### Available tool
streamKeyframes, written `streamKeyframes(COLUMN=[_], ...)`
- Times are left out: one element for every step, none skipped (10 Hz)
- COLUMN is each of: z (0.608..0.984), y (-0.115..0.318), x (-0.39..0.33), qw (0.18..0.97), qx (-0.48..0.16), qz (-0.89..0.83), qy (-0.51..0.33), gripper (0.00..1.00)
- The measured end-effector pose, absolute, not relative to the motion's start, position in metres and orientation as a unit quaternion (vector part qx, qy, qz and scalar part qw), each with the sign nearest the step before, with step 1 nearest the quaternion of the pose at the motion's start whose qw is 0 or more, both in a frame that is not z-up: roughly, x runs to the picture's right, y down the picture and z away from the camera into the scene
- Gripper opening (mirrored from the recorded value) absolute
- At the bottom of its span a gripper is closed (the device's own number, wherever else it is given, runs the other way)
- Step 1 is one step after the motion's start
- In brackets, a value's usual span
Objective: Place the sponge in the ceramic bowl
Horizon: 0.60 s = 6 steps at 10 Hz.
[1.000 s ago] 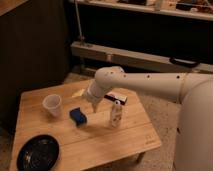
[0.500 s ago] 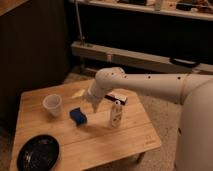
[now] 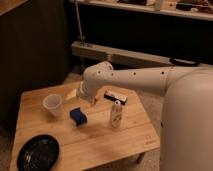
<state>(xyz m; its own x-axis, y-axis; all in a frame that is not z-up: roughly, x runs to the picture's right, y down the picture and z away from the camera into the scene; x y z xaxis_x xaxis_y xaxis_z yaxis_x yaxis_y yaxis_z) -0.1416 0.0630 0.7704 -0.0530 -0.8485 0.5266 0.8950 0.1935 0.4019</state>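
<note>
Hovering our open, empty claw [image 3: 91, 98] at 1 o'clock of the sponge [image 3: 77, 116] lying on the table [image 3: 125, 135], we judge it best to settle over its wavy sides, squeeze gently, then carry toward the ceramic bowl [image 3: 38, 153] at 7 o'clock.

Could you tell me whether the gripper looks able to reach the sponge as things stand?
Probably yes: the gripper hovers high, to the upper right of the sponge, nothing lies between them, and the plastic cup stands aside.

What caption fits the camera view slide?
Open gripper hovers near the sponge on the table; ceramic bowl sits empty at lower left.
</note>
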Motion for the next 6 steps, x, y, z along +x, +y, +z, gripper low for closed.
streamKeyframes(z=[0.779, 0.786, 0.792, 0.799, 0.807, 0.816], y=[0.067, 0.07, 0.074, 0.08, 0.086, 0.094], x=[-0.14, -0.14, -0.141, -0.144, -0.146, -0.153], qw=[0.676, 0.67, 0.664, 0.658, 0.65, 0.639], qx=[-0.039, -0.044, -0.049, -0.057, -0.066, -0.08], qz=[-0.641, -0.644, -0.648, -0.652, -0.661, -0.673], qy=[-0.361, -0.366, -0.371, -0.373, -0.37, -0.363], gripper=[0.8, 0.8, 0.8, 0.8, 0.8, 0.8])
